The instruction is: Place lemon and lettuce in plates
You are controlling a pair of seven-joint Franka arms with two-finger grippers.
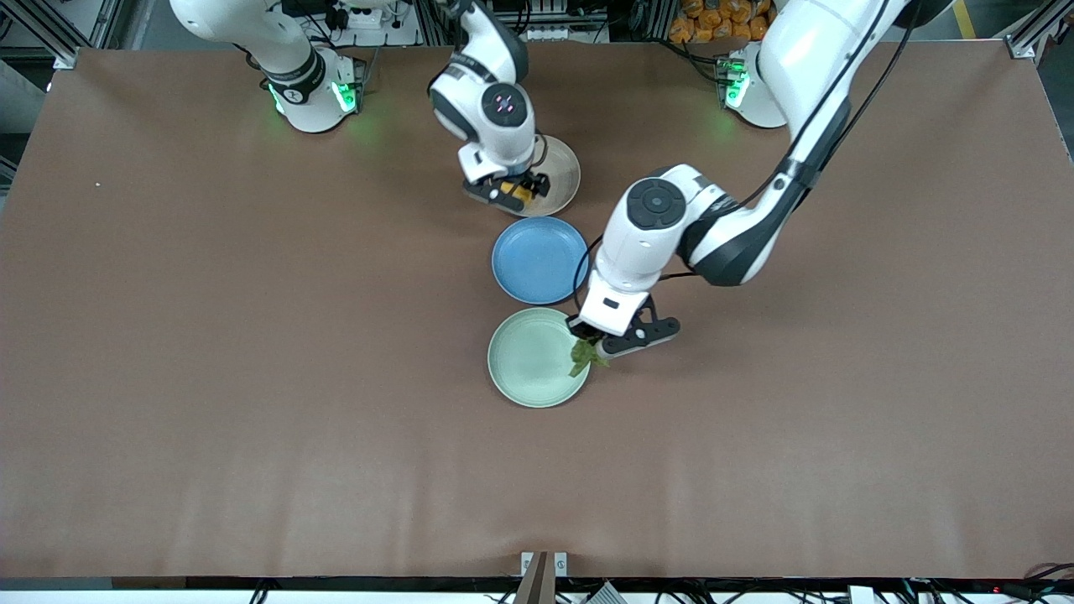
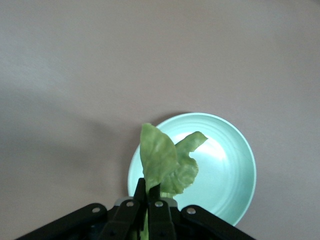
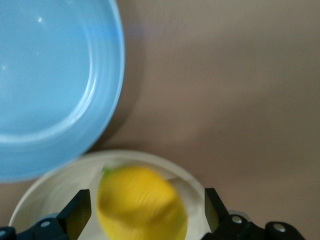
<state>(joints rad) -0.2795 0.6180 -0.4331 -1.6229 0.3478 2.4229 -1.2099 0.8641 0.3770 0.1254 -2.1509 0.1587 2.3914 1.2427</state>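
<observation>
Three plates in a line down the table, beige plate (image 1: 564, 172) at twelve o'clock with the lemon (image 3: 141, 202) lying between the right gripper's (image 1: 520, 190) parted fingers, blue plate (image 1: 539, 259) midway, green plate (image 1: 529, 361) at six under the left gripper (image 1: 592, 344) pinching the lettuce (image 2: 165, 165).

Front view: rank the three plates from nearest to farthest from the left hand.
1. Mint green plate, right under the left hand and its lettuce.
2. Blue plate, next one farther from the camera.
3. Beige plate, farthest, under the right hand.
</observation>
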